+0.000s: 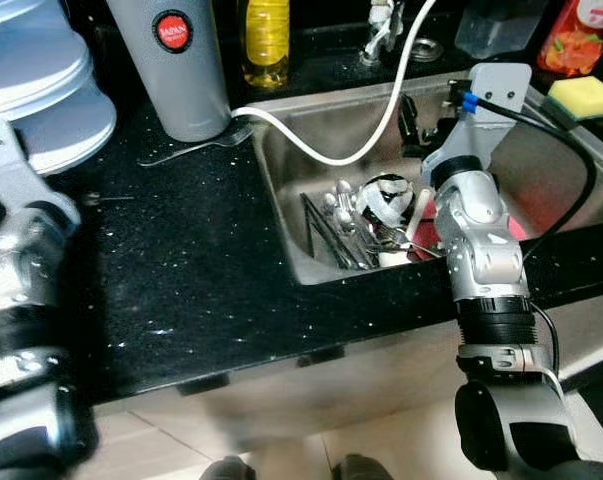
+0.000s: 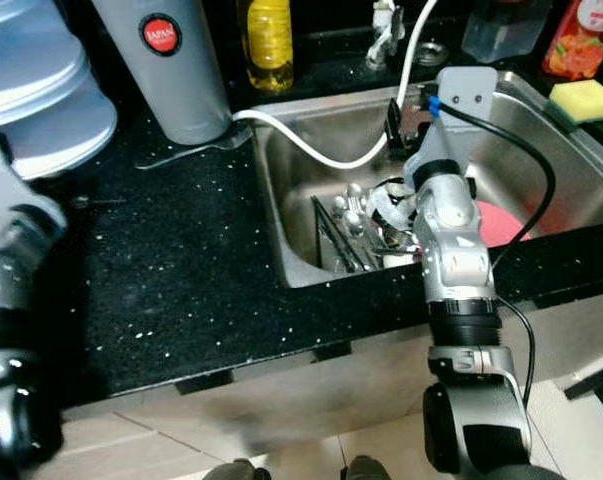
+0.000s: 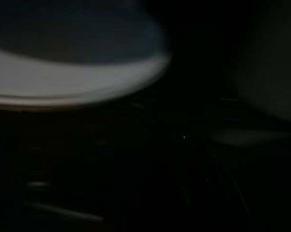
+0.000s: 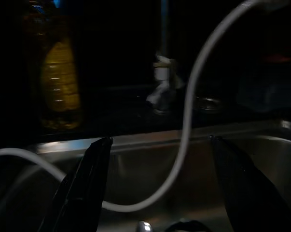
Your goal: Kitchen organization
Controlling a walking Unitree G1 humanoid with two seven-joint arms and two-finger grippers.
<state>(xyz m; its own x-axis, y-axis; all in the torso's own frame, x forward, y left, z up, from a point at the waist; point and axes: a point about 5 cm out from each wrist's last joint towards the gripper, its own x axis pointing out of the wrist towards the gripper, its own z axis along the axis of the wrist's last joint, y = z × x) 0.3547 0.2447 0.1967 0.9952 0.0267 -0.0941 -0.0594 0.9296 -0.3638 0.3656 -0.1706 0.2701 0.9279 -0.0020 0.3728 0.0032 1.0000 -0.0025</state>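
Black white-speckled counter (image 1: 211,270) around steel-grey sink (image 1: 311,150): white hose (image 1: 371,140), yellow bottle (image 1: 266,40), yellow sponge (image 1: 584,96), grey red-badged cylinder (image 1: 176,60).

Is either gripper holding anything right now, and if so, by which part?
Nothing is held. The right gripper hangs open over the sink, fingers apart around empty air. The left gripper's grasp cannot be told.
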